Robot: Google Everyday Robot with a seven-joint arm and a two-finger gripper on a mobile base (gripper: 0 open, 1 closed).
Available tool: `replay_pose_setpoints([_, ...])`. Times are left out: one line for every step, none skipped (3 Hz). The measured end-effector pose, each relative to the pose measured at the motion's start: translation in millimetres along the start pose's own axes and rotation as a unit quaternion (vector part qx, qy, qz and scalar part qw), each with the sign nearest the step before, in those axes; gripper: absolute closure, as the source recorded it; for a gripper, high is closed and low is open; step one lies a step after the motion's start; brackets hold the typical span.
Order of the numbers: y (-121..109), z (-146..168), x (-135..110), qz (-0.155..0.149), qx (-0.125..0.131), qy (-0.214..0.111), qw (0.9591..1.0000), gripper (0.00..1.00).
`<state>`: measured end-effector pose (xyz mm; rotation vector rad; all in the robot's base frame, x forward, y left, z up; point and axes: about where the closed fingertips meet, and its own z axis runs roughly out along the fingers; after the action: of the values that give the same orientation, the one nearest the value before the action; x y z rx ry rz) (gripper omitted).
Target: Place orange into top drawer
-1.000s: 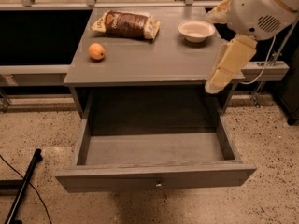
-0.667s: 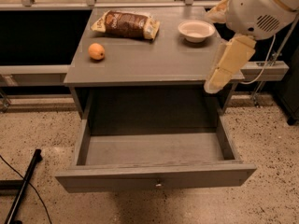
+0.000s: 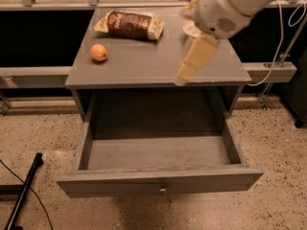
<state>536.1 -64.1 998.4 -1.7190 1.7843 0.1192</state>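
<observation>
Currently one round orange (image 3: pixel 99 52) lies on the desk (image 3: pixel 144 68); one top drawer (image 3: pixel 158 185), long axis left-right, gapes toward the camera. One pincer (image 3: pixel 184 74) hangs above the desk; it is released.

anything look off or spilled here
Nothing stands out: the orange sits on the cabinet top, the bag lies flat behind it, the top drawer is open and empty, and the gripper hovers near the top's front edge.
</observation>
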Motion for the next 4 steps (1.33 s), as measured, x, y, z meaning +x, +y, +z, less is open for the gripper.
replay_pose_setpoints([-28, 47, -39, -0.005, 0.012, -0.035, 0.9993, 0.00])
replay_pose_setpoints([-30, 51, -45, -0.007, 0.014, -0.040, 0.9991, 0.00])
replay_pose_setpoints([-31, 54, -46, 0.005, 0.007, -0.064, 0.9979, 0.00])
replay_pose_setpoints([-52, 104, -63, 0.026, -0.006, -0.108, 0.9938, 0.00])
